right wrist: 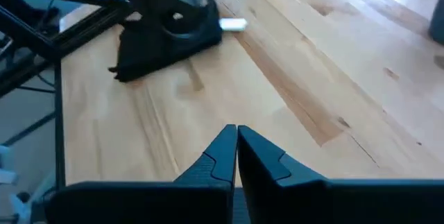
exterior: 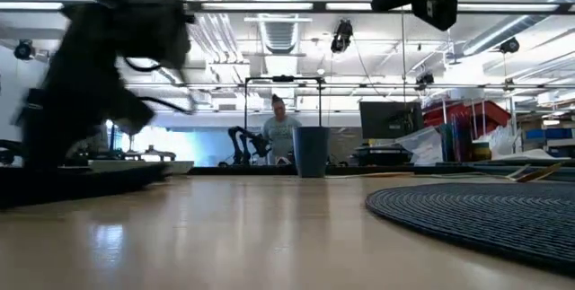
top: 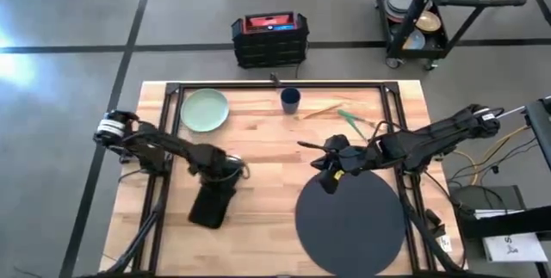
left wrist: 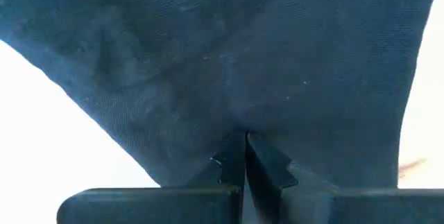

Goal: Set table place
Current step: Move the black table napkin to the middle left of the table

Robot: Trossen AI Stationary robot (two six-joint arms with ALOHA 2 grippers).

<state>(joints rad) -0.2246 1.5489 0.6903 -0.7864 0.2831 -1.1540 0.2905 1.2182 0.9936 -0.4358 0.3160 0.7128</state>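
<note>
My left claw (top: pixel 225 173) is down on the black napkin (top: pixel 210 204) near the bench's left rail, its fingers (left wrist: pixel 232 163) pinched together on a fold of the cloth, which fills that wrist's view. My right claw (top: pixel 330 175) hangs over the far rim of the dark grey placemat (top: pixel 349 219), which lies at the near right corner of the table (top: pixel 267 140); its tips (right wrist: pixel 236 148) are pressed together on nothing, bare planks below them. The pale green plate (top: pixel 205 109) sits at the far left corner, the small blue cup (top: pixel 290 99) by the middle of the far edge, and the green-handled cutlery (top: pixel 344 116) lies loose toward the far right, all well apart from the mat. So I judge the napkin step is in hand, with the mat laid and everything else waiting. Next I would carry the napkin across toward the mat's left side without letting the fold slip, and lay it flat beside the mat, not on it.
</note>
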